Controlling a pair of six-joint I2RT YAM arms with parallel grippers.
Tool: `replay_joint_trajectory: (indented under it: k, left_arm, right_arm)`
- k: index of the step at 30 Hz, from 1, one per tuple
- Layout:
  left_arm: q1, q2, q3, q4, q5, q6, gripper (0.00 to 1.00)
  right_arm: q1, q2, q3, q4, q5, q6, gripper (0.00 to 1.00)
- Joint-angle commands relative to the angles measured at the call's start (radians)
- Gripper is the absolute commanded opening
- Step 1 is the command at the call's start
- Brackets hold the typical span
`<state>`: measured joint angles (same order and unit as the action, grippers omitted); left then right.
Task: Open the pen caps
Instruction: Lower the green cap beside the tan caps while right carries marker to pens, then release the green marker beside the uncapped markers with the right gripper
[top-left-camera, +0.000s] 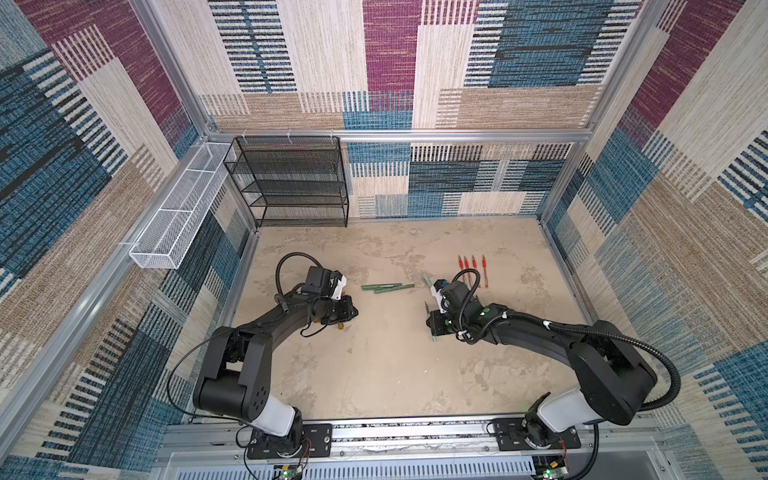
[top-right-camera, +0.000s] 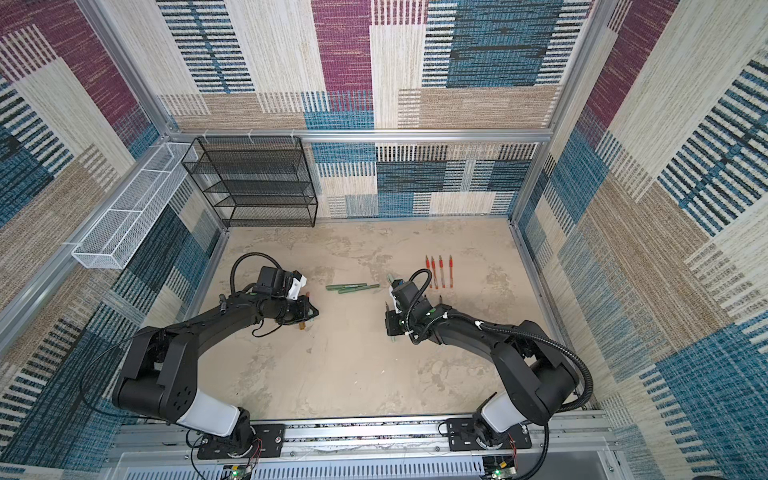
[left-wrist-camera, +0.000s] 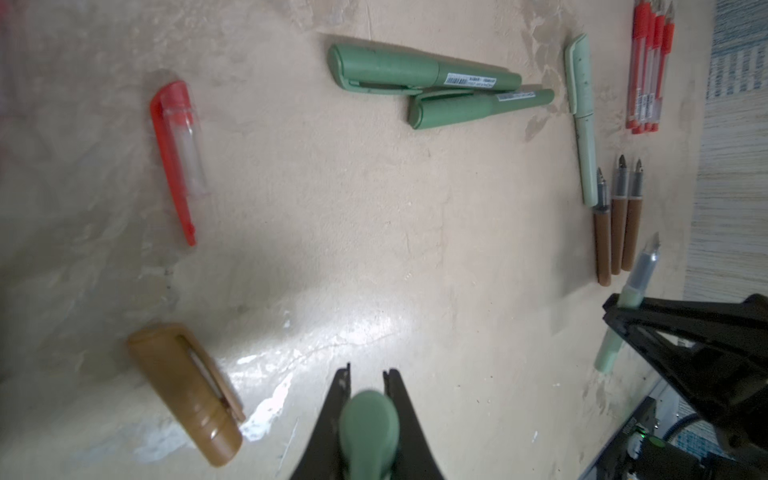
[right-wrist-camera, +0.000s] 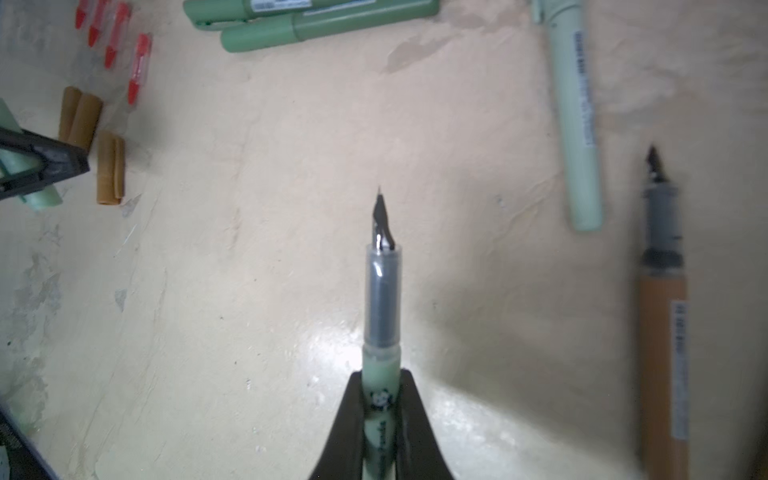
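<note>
The pull-apart looks done: left jaws pinch a green cap (left-wrist-camera: 368, 428), right jaws clamp the bare-nibbed mint barrel (right-wrist-camera: 382, 291), one either side of the two capped green pens (left-wrist-camera: 415, 68). Next, both want laying on the tabletop (left-wrist-camera: 374, 249), then those pens.

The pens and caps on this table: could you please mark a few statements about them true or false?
1. The right gripper holds a pale green pen with its nib bare. True.
2. The left gripper has empty fingers. False: they clamp a green cap.
3. Both dark green pens wear caps. True.
4. The three brown pens are capped. False: their nibs are bare.
5. A red cap lies loose. True.
</note>
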<state>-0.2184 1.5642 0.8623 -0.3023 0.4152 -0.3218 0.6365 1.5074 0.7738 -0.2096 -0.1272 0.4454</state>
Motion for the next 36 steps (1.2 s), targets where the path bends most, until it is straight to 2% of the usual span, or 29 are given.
replay_joint_trajectory:
  k: [1, 8, 12, 18, 26, 31, 36]
  left_arm:
    - [-0.001, 0.031, 0.013, -0.048, -0.051, 0.071, 0.0]
    - [-0.004, 0.066, 0.005, -0.066, -0.119, 0.075, 0.14]
    - [-0.004, 0.099, 0.016, -0.081, -0.151, 0.077, 0.29]
    - [-0.004, 0.093, 0.023, -0.097, -0.185, 0.084, 0.43]
    - [-0.004, -0.009, 0.024, -0.107, -0.169, 0.092, 0.44]
    - [-0.004, -0.111, 0.028, -0.098, -0.175, 0.127, 0.47]
    - [0.009, -0.207, 0.017, -0.082, -0.175, 0.155, 0.52]
  right_arm:
    - [-0.02, 0.017, -0.003, -0.004, 0.002, -0.026, 0.0]
    - [-0.072, 0.095, 0.019, -0.037, -0.024, -0.058, 0.0]
    - [-0.099, 0.127, 0.028, -0.055, -0.022, -0.06, 0.0]
    - [-0.123, 0.136, 0.031, -0.084, 0.014, -0.074, 0.01]
    - [-0.162, 0.123, 0.031, -0.123, 0.055, -0.088, 0.05]
    - [-0.171, 0.109, 0.041, -0.141, 0.071, -0.086, 0.13]
    - [-0.176, 0.113, 0.07, -0.173, 0.077, -0.084, 0.27]
